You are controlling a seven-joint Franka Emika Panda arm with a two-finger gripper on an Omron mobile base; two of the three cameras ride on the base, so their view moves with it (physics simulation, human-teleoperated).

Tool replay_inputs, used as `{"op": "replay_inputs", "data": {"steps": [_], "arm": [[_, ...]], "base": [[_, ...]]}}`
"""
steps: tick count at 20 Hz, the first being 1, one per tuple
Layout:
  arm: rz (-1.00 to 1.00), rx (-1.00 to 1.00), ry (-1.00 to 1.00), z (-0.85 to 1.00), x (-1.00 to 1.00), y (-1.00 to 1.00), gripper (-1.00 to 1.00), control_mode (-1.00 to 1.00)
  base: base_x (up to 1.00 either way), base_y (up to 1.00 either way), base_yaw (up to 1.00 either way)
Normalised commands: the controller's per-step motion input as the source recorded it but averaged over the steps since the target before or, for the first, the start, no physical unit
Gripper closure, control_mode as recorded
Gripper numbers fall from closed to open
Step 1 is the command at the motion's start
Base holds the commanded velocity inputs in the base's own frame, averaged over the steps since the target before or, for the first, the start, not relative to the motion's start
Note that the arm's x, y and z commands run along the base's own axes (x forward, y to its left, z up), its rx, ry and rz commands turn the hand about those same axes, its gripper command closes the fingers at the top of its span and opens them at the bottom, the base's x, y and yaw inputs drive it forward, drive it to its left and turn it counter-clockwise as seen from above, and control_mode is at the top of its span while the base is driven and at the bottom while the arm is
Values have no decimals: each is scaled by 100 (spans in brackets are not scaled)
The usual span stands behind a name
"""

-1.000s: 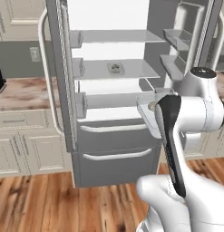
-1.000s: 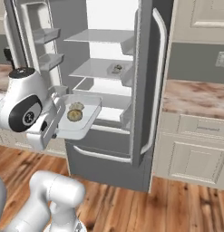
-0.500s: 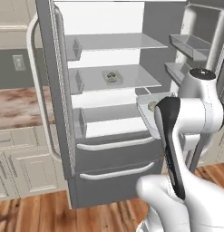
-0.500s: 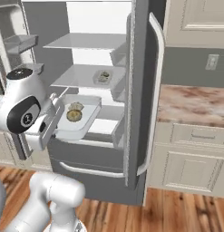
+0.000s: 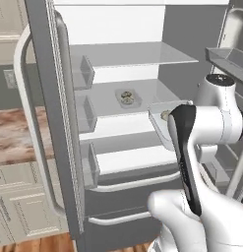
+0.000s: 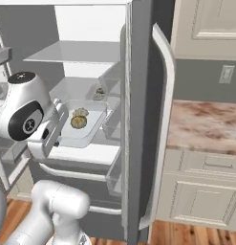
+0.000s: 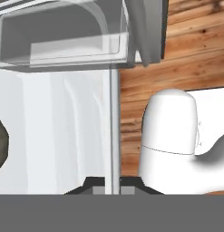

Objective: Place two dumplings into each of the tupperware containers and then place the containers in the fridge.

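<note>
1. Your cameras have moved closer since half a second ago: the fridge [image 5: 118,123] now takes up most of both base views, and the wood floor that showed below it earlier is down to a strip at the bottom edge. That is the base driving in, not the things shifting.
2. The gripper [image 7: 111,188] is clamped on the rim of a pale container [image 6: 83,127], the same hold you had a second ago. In the hand view the two dark fingertips sit close together on either side of the thin rim.
3. That container holds two dumplings [image 6: 79,119], close together near its middle. In the left base view most of it is hidden behind the arm; you see only its near wall and one dumpling at the edge.
4. The held container is now in front of the open fridge, level with the gap between the middle shelf and the drawer top. I cannot tell whether it has crossed the shelf edge.
5. A second container [image 5: 127,97] with dumplings in it sits on the middle shelf, well back, as it did in the earlier frames.
6. Both fridge doors stand open, as before, with clear bins on their inner faces.
</note>
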Motion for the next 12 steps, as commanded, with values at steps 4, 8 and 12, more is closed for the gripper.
{"op": "replay_inputs", "data": {"steps": [4,8,12], "arm": [[0,0,0,0,0,0,100,100],[0,0,0,0,0,0,100,100],[0,0,0,0,0,0,100,100]], "base": [[58,-4,0],[49,-11,0],[36,-14,0]]}}
